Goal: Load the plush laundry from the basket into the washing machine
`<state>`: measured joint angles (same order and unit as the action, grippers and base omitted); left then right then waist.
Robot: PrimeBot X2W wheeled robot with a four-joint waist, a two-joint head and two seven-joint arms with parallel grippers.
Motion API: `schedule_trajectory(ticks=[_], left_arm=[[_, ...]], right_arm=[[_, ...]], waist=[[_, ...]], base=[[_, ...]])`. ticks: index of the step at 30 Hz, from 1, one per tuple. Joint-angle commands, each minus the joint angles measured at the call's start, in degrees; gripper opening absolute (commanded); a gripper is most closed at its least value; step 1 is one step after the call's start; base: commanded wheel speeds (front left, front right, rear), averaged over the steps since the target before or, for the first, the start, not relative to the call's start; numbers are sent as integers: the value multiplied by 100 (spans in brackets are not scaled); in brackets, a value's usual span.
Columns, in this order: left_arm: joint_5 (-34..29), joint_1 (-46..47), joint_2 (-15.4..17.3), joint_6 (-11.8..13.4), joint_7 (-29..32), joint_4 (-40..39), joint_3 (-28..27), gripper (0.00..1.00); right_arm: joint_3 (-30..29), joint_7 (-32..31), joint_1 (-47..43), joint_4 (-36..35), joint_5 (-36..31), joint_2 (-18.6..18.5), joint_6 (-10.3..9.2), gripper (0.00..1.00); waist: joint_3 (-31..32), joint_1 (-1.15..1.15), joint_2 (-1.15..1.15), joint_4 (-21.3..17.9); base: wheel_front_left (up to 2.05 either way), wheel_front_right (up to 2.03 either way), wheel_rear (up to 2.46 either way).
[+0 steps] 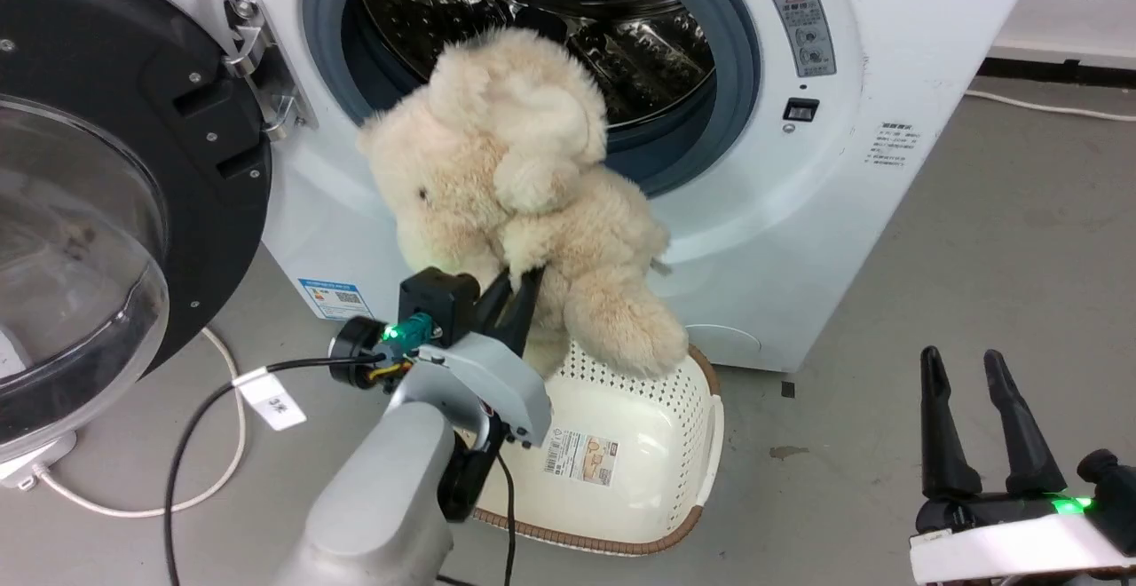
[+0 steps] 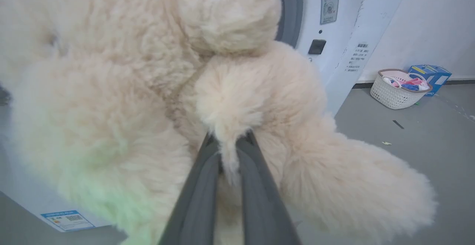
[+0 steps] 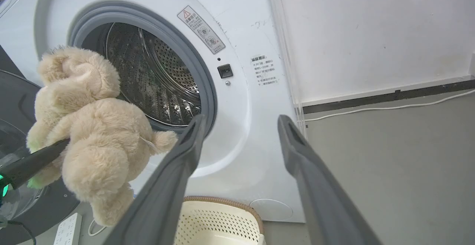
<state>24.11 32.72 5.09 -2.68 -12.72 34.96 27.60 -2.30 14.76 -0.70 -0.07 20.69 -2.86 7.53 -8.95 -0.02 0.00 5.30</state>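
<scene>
Washer door (image 1: 106, 213): swung open at far left; black frame, clear glass bowl, metal hinge (image 1: 262, 62) at the cabinet edge.
Floor, left: a white cable (image 1: 232, 373) loops under the door; a white power strip (image 3: 68, 230) lies beside it.
Left gripper (image 1: 519, 277): raised in front of the washer, its 2 dark fingers (image 2: 200, 185) clenched on a tuft of fur at the toy's underside; the tuft is pinched between the tips in the left wrist view (image 2: 229, 137).
Plush laundry (image 1: 506, 160): 1 shaggy cream stuffed animal, held off the floor, above the basket and before the lower left of the door opening. Its head overlaps the opening; the body is outside the seal (image 3: 96, 144). 1 rounded limb hangs near the basket's rear rim; contact cannot be told.
Basket (image 1: 657, 391): oval, cream, perforated, brown rim; on the floor just in front of the washer, with a label (image 1: 581, 455) on its bottom.
Washing machine (image 1: 799, 195): white front-loader, grey seal (image 1: 737, 62), steel drum (image 1: 577, 0) exposed.
Right gripper (image 1: 960, 355): low at right, well apart from the toy, fingers spread and holding nothing (image 3: 242, 118).
Background, right: a 2nd basket (image 2: 399, 89) with coloured items and a blue box (image 2: 430, 75) by the wall.
</scene>
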Motion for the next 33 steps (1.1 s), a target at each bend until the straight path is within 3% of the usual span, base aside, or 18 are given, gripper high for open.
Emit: schedule_trajectory(ticks=[1,14,33], left_arm=[[-67,104,39,36,-94,-98,1,0],[-139,957,262,45,-213,220,-331,0],[-388,2873,1123,-72,-227,385,-1085,0]], right_arm=[[8,24,-36,14,-36,-1,-4,100],[88,24,215,-149,-29,-1,-4,100],[247,24,742,-568,-16,-1,-4,100]], waist=[[5,2,0,-7],[-630,2,0,-466],[-2155,2,0,-1367]], base=[[0,0,0],[0,0,0],[0,0,0]])
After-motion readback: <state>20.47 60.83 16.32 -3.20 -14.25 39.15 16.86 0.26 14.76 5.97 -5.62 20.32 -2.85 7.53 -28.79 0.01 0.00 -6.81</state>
